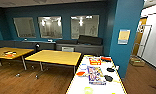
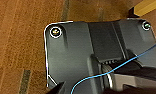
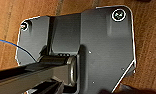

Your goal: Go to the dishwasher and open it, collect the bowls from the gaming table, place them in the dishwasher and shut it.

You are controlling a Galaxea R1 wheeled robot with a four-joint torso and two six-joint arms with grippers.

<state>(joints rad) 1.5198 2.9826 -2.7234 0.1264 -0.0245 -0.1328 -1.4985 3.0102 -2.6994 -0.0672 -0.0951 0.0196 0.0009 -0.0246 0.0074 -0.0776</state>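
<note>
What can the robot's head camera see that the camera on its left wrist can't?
The head view takes in a room: two yellow tables, a white table with colourful boxes on it, a dark sofa under the windows and blue walls. The left wrist view looks straight down, past the robot's own dark plate, and has a thin blue cable crossing it. Both views share the brown wooden floor.

You are looking at an office break room: yellow tables [image 1: 55, 57] are standing on wood flooring [image 1: 29, 82], a grey bench sofa [image 1: 79, 46] is lining the teal wall [image 1: 69, 11] under interior windows [image 1: 50, 27].
</note>
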